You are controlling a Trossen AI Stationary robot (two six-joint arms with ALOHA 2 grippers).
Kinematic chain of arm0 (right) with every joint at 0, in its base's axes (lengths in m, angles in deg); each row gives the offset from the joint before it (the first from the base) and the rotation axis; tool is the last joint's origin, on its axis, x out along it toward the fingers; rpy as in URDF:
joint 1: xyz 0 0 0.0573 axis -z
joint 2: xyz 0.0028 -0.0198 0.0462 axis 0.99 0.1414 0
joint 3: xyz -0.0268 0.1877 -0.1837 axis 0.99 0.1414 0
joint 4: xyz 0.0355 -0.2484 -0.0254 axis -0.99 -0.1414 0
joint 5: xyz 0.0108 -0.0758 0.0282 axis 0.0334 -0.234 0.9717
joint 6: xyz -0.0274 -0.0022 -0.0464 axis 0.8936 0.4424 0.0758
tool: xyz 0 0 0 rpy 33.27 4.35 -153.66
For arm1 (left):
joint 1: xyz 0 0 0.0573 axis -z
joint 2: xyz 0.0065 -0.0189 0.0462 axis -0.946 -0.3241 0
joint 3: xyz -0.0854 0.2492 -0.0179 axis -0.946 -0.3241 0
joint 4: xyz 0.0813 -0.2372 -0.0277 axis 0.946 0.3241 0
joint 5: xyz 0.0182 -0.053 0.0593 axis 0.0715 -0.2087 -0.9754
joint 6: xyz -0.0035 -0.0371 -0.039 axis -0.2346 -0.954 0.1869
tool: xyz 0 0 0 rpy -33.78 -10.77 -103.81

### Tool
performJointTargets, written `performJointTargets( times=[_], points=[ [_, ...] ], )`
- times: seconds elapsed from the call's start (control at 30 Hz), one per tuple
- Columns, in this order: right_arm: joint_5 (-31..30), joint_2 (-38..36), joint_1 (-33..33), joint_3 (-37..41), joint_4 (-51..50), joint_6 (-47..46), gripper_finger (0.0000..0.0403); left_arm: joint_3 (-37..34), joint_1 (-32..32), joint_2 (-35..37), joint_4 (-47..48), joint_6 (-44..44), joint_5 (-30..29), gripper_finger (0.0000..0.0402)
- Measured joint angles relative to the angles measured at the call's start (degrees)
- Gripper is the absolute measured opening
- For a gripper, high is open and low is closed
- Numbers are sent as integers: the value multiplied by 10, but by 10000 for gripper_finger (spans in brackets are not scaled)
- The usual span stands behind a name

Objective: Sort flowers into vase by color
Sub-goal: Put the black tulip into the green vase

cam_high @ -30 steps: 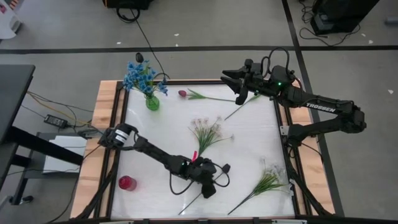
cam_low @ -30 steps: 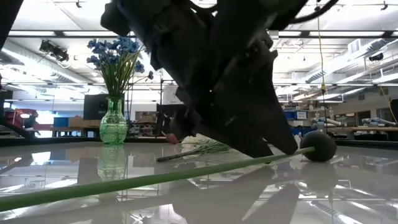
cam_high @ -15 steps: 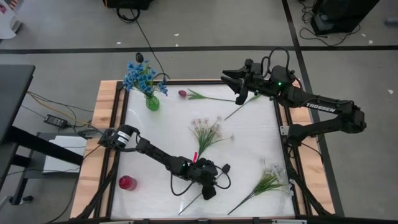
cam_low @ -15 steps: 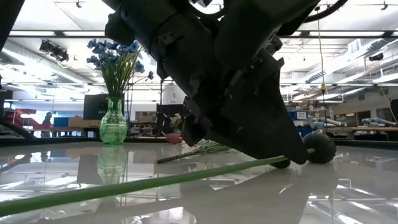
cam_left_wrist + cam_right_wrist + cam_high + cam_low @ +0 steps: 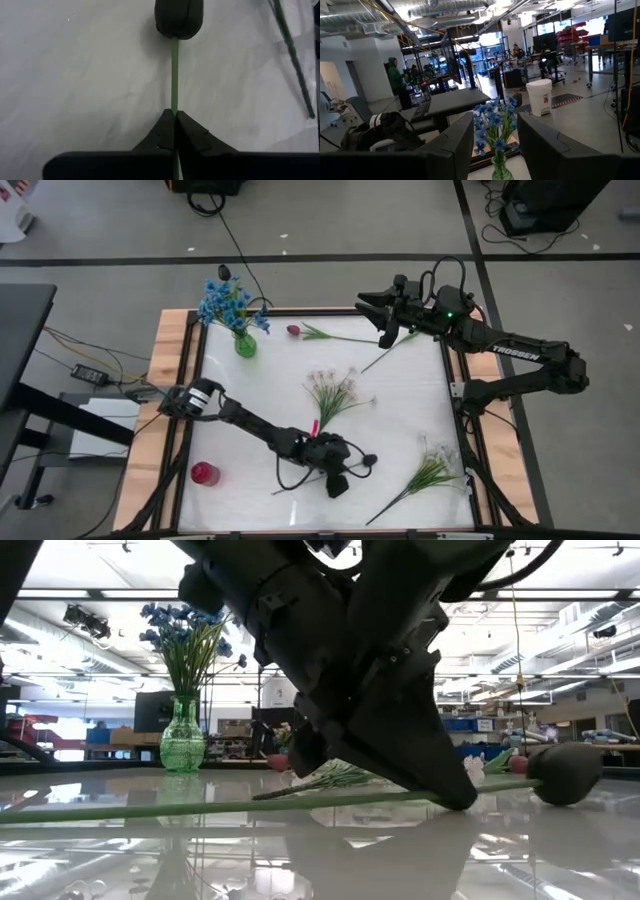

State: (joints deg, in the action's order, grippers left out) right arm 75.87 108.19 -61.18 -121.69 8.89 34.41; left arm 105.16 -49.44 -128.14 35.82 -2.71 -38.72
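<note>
A flower with a blackish bud (image 5: 370, 461) and a long green stem (image 5: 230, 806) lies near the table's front edge. My left gripper (image 5: 345, 471) is shut on that stem (image 5: 174, 112). A green vase (image 5: 245, 344) at the far left holds blue flowers (image 5: 225, 302). A small red vase (image 5: 204, 474) stands at the near left. A pink-red tulip (image 5: 294, 330) and two white sprigs (image 5: 335, 392) (image 5: 430, 471) lie flat on the table. My right gripper (image 5: 372, 308) stands open, raised over the far right corner, with nothing between its fingers (image 5: 445, 145). My left gripper pinches the thin green stem (image 5: 174, 102) between its two fingertips, a short way behind the blackish bud (image 5: 178, 18). The fingers slant down from the table's left, and the stem runs on ahead of them. The flower lies about level, low on the table (image 5: 120, 860).
A loose green stem (image 5: 388, 354) lies under my right arm near the far right. Wooden rails (image 5: 165, 370) edge the white table. Cables and a grey box (image 5: 95, 425) sit off the left side. The room behind holds desks and people.
My left gripper has shut on the stem while staying in place. The flower has turned about on the table: its free stem end has swung toward the left and far side, and the bud has shifted toward the right edge.
</note>
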Motion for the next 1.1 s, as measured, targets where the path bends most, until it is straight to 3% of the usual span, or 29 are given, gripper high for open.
performJointTargets(
  times=[0.23,0.43,0.77,1.1],
  points=[
    [0,0,0,0,0,0,160,-2,-17,63,94,9,-5,6],
    [0,0,0,0,0,0,160,-2,-46,135,136,41,-46,5],
    [0,0,0,0,-1,0,160,-1,-131,248,136,104,-121,4],
    [0,0,0,0,-2,0,160,-1,-184,289,66,198,-191,4]
  ],
)
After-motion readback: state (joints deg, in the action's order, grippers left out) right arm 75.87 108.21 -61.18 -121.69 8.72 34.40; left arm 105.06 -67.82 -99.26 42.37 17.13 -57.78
